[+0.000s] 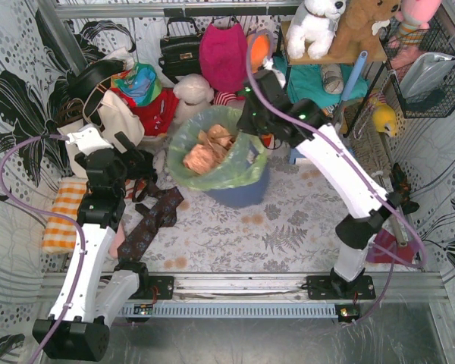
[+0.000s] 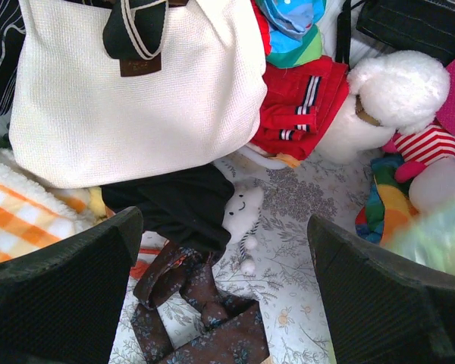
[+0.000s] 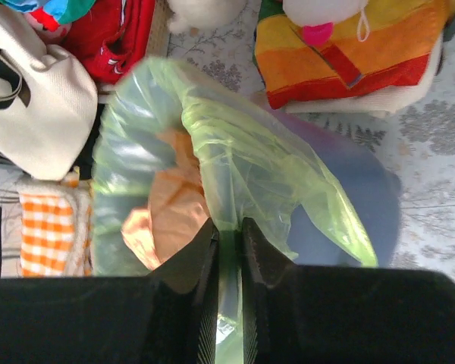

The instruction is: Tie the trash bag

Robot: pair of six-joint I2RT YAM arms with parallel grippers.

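- Top external view shows most of the right pincer (image 1: pixel 252 120), but its tips are hard to make out from there.
- The trash bag (image 1: pixel 231 163) covers most of the bin (image 1: pixel 246 196). Only a blue side peeks out at the near edge.
- From the right wrist, the trash bag looks blurry, and the black fingers (image 3: pixel 201 265) cover its near part.
- From the left wrist, only a fuzzy green bit of the trash bag shows at the right edge.
- Crumpled paper (image 1: pixel 205 152) shows through the open top, but how much lies deeper is hard to tell.
- The trash bag sits in the bin, in the middle of the table (image 1: pixel 288 227), right under the right pincer.
- The right pincer is at the far right side of the rim.
- The left pincer (image 2: pixel 224 227) is well apart from the trash bag, off to its left.
- The right pincer's fingers are almost pressed together. A thin fold of the green rim is pinched between them.
- The left pincer is spread wide and holds nothing. It hangs over a brown cloth (image 2: pixel 205 318), near a white bag (image 2: pixel 136 98).
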